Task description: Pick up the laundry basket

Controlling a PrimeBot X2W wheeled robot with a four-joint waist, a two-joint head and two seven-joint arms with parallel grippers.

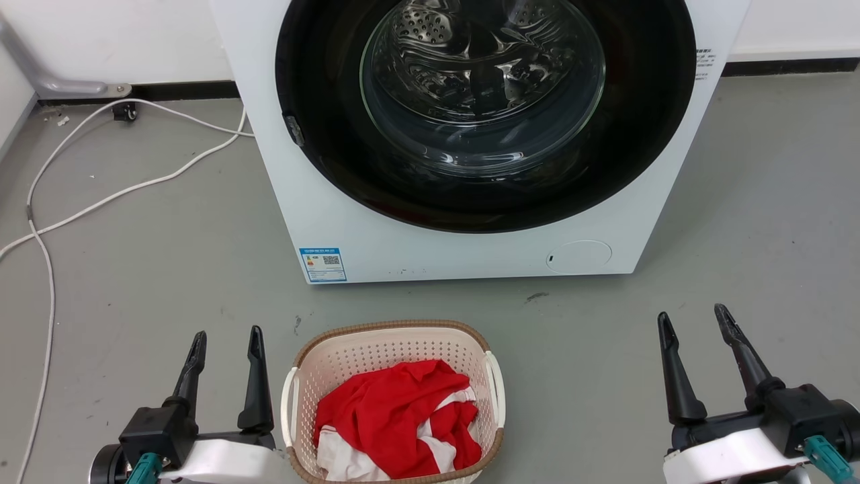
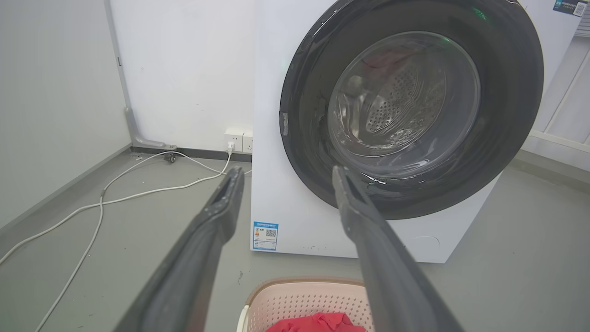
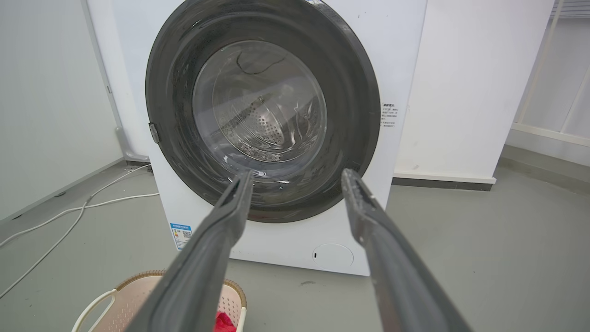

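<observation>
On the floor (image 1: 739,202), just in front of the washer (image 1: 336,202) and between the two arms: one basket (image 1: 376,356), upright, touched by neither claw. Left claw (image 1: 227,333) just beside the left handle (image 1: 289,396), released, holding nothing. Right claw (image 1: 692,312) well apart on the other side, likewise released and empty.

Probably light: thin perforated plastic, carrying only a low bundle of red-and-white cloth (image 1: 390,410). Stiff enough to keep shape, yet likely to flex and tip if raised from one side alone. Smooth, so perhaps slippery under narrow fingers. Not fragile. Best taken by the white side loops, one per claw, pinching the left handle and the right handle (image 1: 498,390) and lifting both evenly. Failing that, by the brown rim (image 1: 393,325).

Counted: one basket, two handles, one washer, two claws, one heap of cloth (one garment or several, cannot tell), at least two white cables (image 1: 134,188) lying off to the left.
</observation>
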